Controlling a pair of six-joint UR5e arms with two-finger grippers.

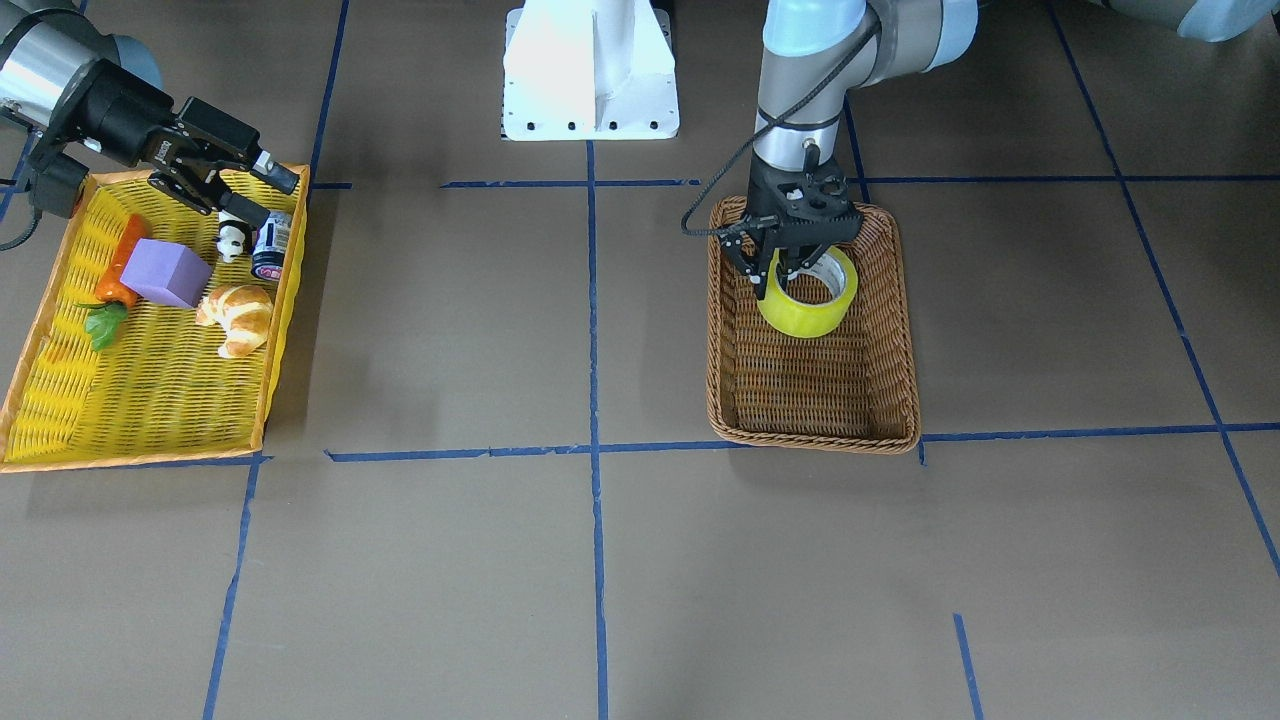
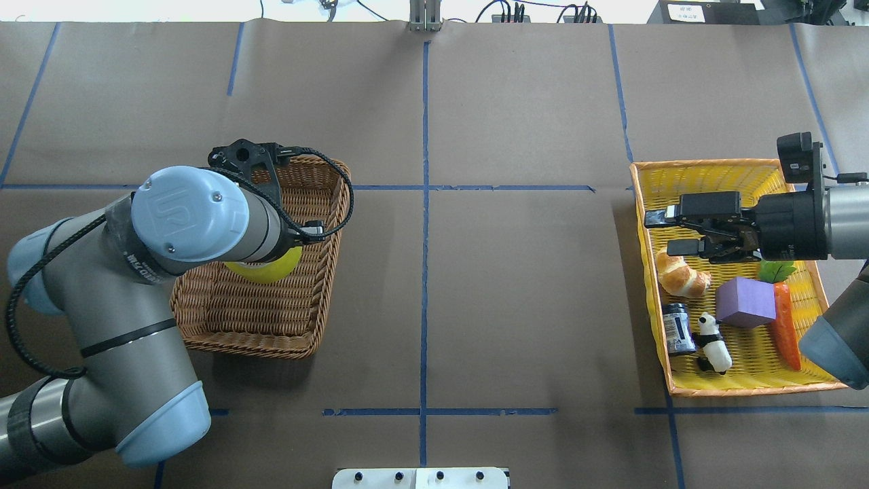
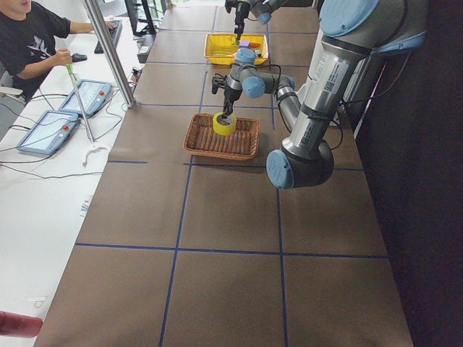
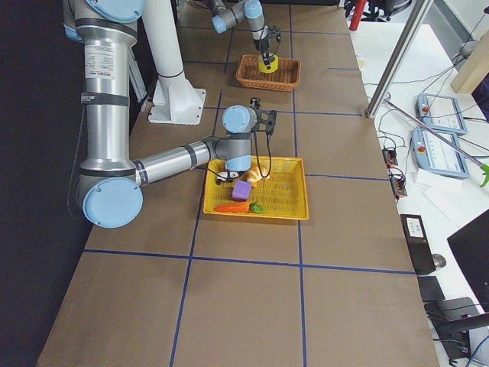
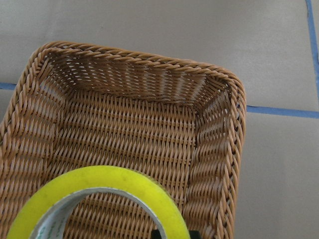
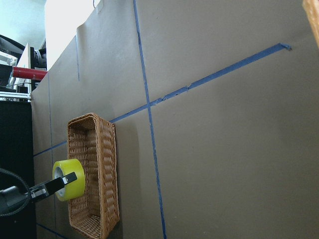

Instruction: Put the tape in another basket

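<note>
Jaws of the left gripper [image 1: 778, 272] are pinched on the wall of the tape [image 1: 812, 308], with one finger seen inside the ring. The tape is held tilted, its white core showing, over the end of the brown basket [image 1: 812, 438] nearer the robot base. Whether the roll touches the basket floor cannot be told. The rest of the brown basket is seen bare in the left wrist view. Well apart, across the table [image 1: 600, 560], the right gripper [image 2: 669, 232] is held over the yellow basket [image 2: 706, 164], its jaws spread and nothing between them. Just beside its fingertips a croissant [image 2: 681, 273] is seen. A purple block [image 2: 745, 303], a carrot [image 2: 785, 324], a panda figure [image 2: 713, 333] and a small dark can [image 2: 675, 328] are also seen in the yellow basket.
</note>
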